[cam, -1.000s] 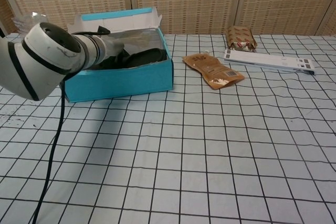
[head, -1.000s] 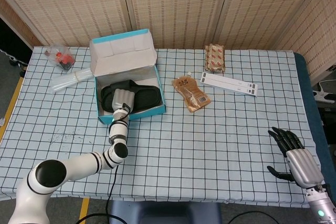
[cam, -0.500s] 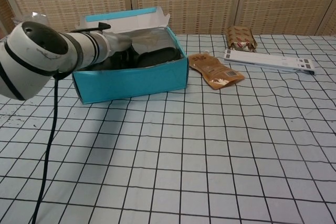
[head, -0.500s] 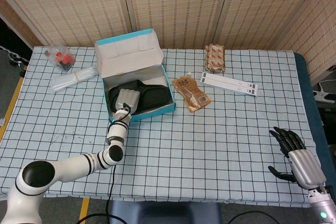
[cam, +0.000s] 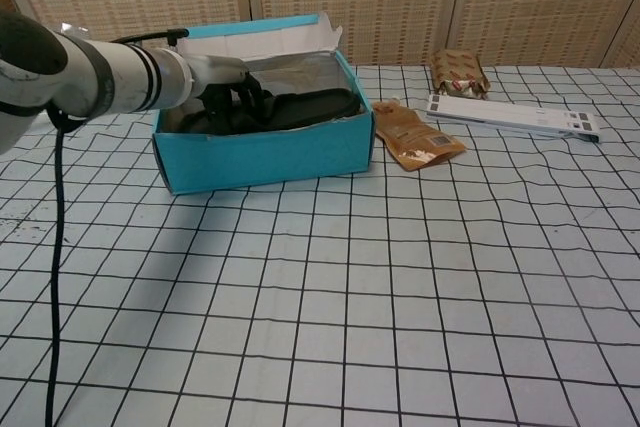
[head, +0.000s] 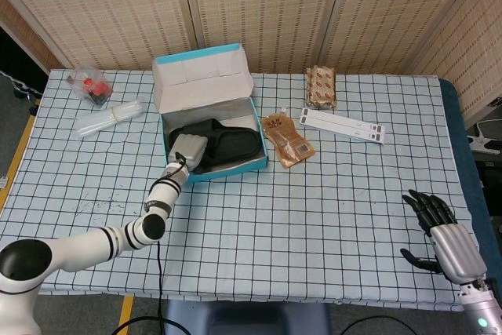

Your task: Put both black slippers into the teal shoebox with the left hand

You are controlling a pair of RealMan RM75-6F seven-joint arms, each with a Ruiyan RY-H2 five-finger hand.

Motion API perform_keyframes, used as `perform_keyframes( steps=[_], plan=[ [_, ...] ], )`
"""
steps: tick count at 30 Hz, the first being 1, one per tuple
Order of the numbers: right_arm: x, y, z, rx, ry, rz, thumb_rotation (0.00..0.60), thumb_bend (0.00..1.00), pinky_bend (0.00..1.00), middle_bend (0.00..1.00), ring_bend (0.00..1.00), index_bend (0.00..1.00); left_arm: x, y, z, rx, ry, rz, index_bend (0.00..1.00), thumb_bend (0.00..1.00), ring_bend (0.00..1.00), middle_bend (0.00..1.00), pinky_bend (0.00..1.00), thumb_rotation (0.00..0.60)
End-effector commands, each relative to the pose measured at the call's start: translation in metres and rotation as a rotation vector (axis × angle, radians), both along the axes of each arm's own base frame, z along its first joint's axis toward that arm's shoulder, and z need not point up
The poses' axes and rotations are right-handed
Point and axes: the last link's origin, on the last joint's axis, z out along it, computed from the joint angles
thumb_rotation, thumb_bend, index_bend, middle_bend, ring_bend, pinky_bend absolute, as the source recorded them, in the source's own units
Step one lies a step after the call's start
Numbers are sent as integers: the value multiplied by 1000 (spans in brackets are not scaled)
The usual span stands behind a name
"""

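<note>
The teal shoebox (head: 235, 169) stands open at the back left of the table, its white lid (head: 202, 76) tilted up behind it. Black slippers (head: 231, 143) lie inside; I cannot separate the two. My left hand (head: 187, 151) reaches over the box's front left corner, its dark fingers curled down onto a slipper. From the chest view, the same hand (cam: 225, 87) dips into the shoebox (cam: 270, 152) over the slippers (cam: 310, 107). My right hand (head: 443, 237) hovers near the table's front right edge, fingers apart and holding nothing.
A brown pouch (head: 286, 139) lies just right of the box, nearly touching it. Further right are a white strip (head: 343, 125) and a snack pack (head: 320, 86). A bag with a red item (head: 90, 85) and a clear wrapped bundle (head: 110, 118) sit at the far left.
The shoebox has slid to the right, towards the brown pouch, with my left hand staying inside it. My left elbow and forearm have swung left. The right hand has barely moved.
</note>
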Motion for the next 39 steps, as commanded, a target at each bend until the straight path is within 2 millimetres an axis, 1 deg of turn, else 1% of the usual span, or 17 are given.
perform_keyframes(
  steps=[1,7,14,20,22,28,30,33,35,36,39],
  plan=[
    [0,0,0,-1,-1,-1,600,118,0,0,0,0,2,-1,3,-31,-25,5,0,427,0,0,279,600],
    [0,0,1,0,-1,-1,600,118,0,0,0,0,6,-2,8,-74,-98,18,0,416,0,0,225,600],
    [0,0,1,-3,0,0,600,119,0,0,0,0,12,-2,18,-59,-215,10,0,411,0,0,222,600],
    [0,0,0,1,1,0,600,118,0,0,0,0,19,-3,28,16,-330,-49,0,410,3,0,225,600],
    [0,0,0,0,1,1,600,118,0,0,0,0,21,-4,34,53,-371,-83,0,409,20,0,225,600],
    [1,1,0,-1,2,7,600,119,0,0,0,0,16,-10,50,108,-411,-160,0,412,45,0,225,600],
    [2,1,0,-1,3,9,600,119,0,0,0,0,11,-17,56,113,-425,-177,0,413,42,0,225,600],
    [2,1,-1,3,4,13,600,119,0,0,0,0,-8,-40,71,110,-405,-210,0,413,4,0,223,600],
    [2,1,-3,10,6,15,600,118,0,0,0,0,-29,-64,84,122,-368,-239,0,413,0,0,216,600],
    [2,1,-3,15,7,16,600,118,0,0,0,0,-44,-82,91,141,-350,-252,0,411,0,0,209,600],
    [3,1,-6,24,12,19,600,119,0,0,0,0,-85,-123,111,215,-280,-280,0,410,0,0,187,600]
  ],
)
